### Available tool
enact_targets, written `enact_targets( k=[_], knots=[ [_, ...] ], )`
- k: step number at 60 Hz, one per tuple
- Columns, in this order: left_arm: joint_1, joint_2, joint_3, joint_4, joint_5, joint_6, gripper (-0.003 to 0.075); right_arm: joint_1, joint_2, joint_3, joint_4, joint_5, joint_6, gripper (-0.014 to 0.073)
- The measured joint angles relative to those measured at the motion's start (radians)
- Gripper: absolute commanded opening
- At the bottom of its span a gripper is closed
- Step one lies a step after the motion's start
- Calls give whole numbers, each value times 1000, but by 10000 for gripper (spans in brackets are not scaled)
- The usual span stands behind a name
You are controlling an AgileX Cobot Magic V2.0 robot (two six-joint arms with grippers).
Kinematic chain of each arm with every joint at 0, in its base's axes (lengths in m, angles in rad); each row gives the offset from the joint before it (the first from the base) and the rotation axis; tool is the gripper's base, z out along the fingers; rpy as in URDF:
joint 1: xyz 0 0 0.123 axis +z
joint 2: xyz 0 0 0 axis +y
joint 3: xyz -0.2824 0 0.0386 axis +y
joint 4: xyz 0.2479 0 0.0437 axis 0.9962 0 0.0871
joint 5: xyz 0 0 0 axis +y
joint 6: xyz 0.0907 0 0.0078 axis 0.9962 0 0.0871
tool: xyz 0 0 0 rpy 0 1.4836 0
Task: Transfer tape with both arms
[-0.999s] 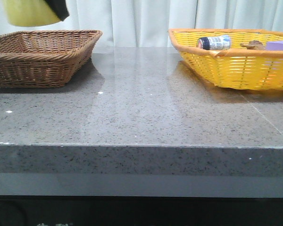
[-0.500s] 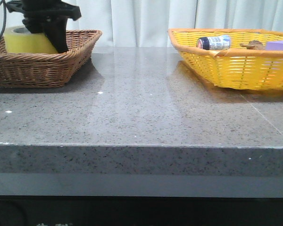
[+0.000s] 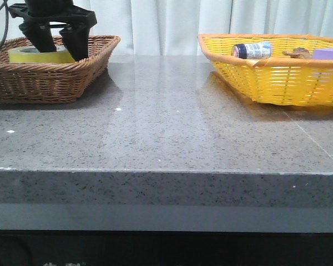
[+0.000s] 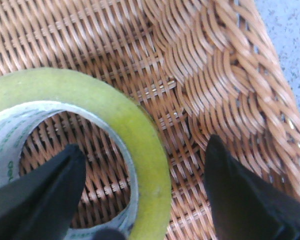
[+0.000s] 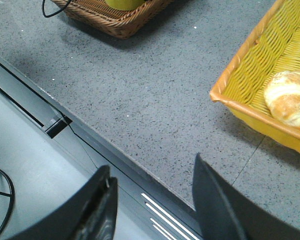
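The yellow tape roll [image 3: 40, 55] lies flat inside the brown wicker basket [image 3: 55, 77] at the far left. My left gripper [image 3: 55, 44] is open just above it, one finger over the roll's hole and the other outside its wall. In the left wrist view the tape [image 4: 140, 145] sits between the spread fingers [image 4: 40, 190], not squeezed, its pale core with green print showing. My right gripper [image 5: 152, 200] is open and empty, off the table's front edge; it is out of the front view. The tape's edge shows in the right wrist view [image 5: 122, 4].
A yellow wicker basket [image 3: 277, 77] at the far right holds a small bottle with a dark cap [image 3: 252, 50], a purple block [image 3: 328, 53] and a bread roll [image 5: 290, 97]. The grey stone table [image 3: 172, 127] lies between the baskets. A black cable [image 5: 52, 10] trails by the brown basket.
The left gripper brought the tape down into the brown basket, then opened; the roll now lies flat and free, lower than half a second ago.
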Motion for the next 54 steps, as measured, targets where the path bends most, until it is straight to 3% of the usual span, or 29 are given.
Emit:
enact_targets(
  k=[15, 25, 42, 54],
  knots=[
    [0, -126, 0, -13, 0, -33, 502, 0, 0, 0, 0, 0, 0, 381],
    [-4, -279, 40, -123, 0, -37, 501, 0, 0, 0, 0, 0, 0, 381],
    [-92, -550, 269, -97, 0, -35, 490, 0, 0, 0, 0, 0, 0, 381],
    [-98, -728, 501, -62, -90, -51, 490, 0, 0, 0, 0, 0, 0, 381]
  ],
)
